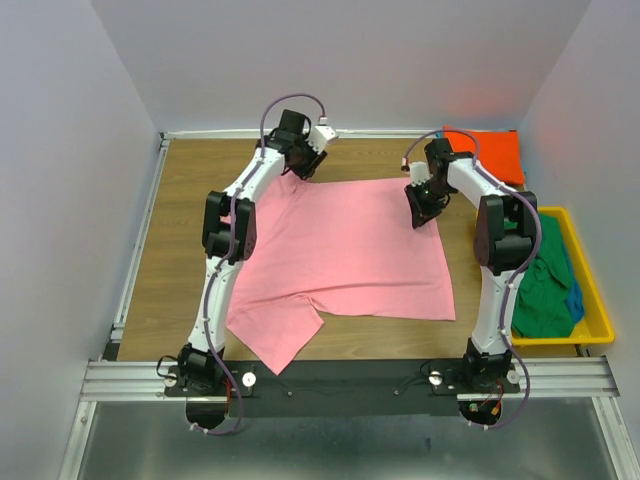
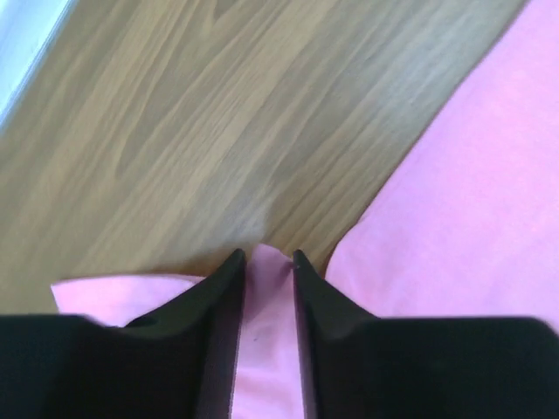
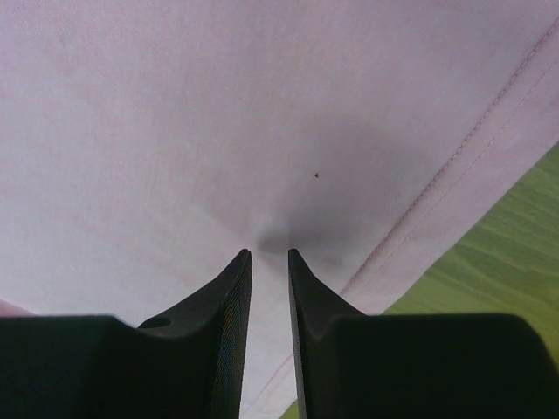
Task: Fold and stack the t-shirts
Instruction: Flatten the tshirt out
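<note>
Off to the right of the pink t-shirt (image 1: 350, 245), which is lying spread on the table (image 1: 180, 220), the yellow bin (image 1: 560, 341) is holding a crumpled green t-shirt (image 1: 540, 290) and a mostly buried blue t-shirt (image 1: 574, 300). Beyond the pink t-shirt's far right corner, an orange t-shirt (image 1: 495, 152) is lying partly blocked by the right arm. The left gripper (image 2: 266, 257) is pinching the pink t-shirt's far left corner between narrow jaws. The right gripper (image 3: 269, 253) is slightly open and empty over flat cloth near its far right hem.
</note>
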Controlling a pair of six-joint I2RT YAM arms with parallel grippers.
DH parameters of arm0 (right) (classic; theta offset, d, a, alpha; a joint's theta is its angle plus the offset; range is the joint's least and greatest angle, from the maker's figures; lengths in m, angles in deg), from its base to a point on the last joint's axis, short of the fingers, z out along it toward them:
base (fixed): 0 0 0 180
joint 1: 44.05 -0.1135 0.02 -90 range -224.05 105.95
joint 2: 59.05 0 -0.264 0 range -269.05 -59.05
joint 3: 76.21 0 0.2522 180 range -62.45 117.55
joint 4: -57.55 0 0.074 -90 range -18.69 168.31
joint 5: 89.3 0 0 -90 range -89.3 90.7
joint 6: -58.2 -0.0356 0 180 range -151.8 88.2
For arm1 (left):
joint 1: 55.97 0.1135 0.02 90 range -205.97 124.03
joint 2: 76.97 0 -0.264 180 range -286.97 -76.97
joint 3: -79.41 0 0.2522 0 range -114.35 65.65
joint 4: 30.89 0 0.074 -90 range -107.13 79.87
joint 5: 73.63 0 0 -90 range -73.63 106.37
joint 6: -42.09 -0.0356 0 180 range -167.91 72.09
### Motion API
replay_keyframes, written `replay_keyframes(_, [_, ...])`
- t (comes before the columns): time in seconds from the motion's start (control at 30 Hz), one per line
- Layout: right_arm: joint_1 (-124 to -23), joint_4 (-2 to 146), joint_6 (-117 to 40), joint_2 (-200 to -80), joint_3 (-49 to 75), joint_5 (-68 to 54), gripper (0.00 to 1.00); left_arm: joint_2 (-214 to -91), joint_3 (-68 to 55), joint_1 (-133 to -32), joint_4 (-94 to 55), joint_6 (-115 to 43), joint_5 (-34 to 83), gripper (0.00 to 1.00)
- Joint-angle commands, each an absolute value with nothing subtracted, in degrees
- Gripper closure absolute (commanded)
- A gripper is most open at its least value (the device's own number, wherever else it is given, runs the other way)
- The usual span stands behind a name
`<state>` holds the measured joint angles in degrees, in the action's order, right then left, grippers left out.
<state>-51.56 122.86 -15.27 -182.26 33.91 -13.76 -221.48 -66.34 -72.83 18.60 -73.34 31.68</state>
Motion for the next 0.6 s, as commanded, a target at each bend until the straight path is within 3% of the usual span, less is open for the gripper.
replay_keyframes(0.0, [-51.61, 122.11, -15.63, -181.92, 33.35, -14.59, 0.7, -220.24, -68.12, -72.49, 17.15, -78.41, 27.27, 0.31])
replay_keyframes(0.3, [-51.61, 121.59, -16.68, -184.02, 39.67, -13.01, 0.7, -206.79, -56.44, -68.54, 10.82, -73.05, 32.27, 0.31])
replay_keyframes(0.57, [-51.52, 120.27, -18.53, -190.87, 51.53, -9.23, 0.75, -208.98, -53.63, -62.04, 20.47, -67.96, 39.12, 0.43])
